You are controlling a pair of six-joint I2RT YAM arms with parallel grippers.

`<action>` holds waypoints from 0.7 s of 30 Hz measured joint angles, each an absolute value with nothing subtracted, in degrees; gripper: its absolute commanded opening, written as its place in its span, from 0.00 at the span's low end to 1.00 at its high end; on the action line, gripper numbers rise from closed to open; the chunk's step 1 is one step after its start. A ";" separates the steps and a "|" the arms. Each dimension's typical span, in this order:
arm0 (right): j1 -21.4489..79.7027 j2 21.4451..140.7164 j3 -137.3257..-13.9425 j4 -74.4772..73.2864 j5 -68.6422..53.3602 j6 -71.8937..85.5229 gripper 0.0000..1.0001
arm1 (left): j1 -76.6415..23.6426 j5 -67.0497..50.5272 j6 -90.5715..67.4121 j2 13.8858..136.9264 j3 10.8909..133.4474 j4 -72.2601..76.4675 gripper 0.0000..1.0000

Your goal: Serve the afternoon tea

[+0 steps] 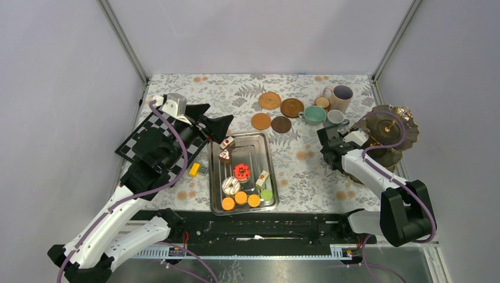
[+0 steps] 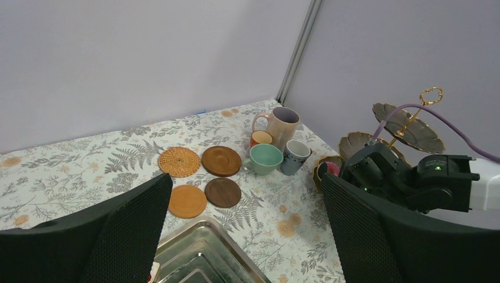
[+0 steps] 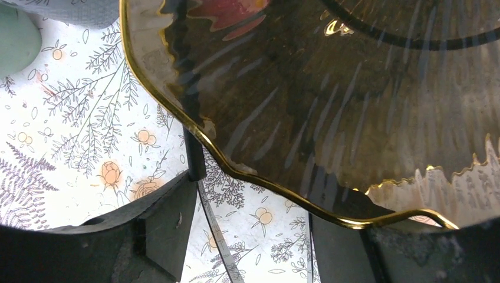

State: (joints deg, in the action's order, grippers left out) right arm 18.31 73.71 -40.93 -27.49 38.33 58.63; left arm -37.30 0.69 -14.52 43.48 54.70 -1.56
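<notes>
The left gripper (image 2: 246, 180) hangs spread wide above the steel tray (image 2: 200, 236), held still and level, and the right gripper (image 3: 259, 206), spread too, sits by the tier stand (image 3: 354, 88) where treats go.

**Tea things spread across the desk**

Four mugs, beige (image 1: 341, 96), small orange (image 1: 321, 102), teal (image 1: 314, 114) and grey (image 1: 336, 117), stand upright, bunched far right on the desk (image 1: 306, 171). The dark gold-rimmed three-tier stand (image 1: 389, 127) is beside them. Four round brown coasters (image 1: 281, 124) lie flat to their left. Donuts (image 1: 242, 171), cake slices (image 1: 227, 142) and orange biscuits (image 1: 241, 198) lie in the steel tray (image 1: 270, 153).
</notes>
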 measured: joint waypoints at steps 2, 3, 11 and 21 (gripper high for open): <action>18.31 74.00 -40.93 -27.24 38.33 58.08 0.76 | -37.43 0.84 -14.46 43.48 54.70 -1.56 0.99; 18.28 74.06 -40.93 -27.16 38.33 57.71 0.77 | -37.47 0.86 -14.41 43.48 54.70 -1.56 0.99; 18.20 74.15 -40.95 -26.63 37.45 54.72 0.77 | -37.47 1.13 -14.35 43.48 54.70 -1.56 0.99; 18.13 68.88 -40.97 -29.58 34.48 51.40 0.82 | -37.47 1.26 -14.35 43.51 54.70 -1.56 0.99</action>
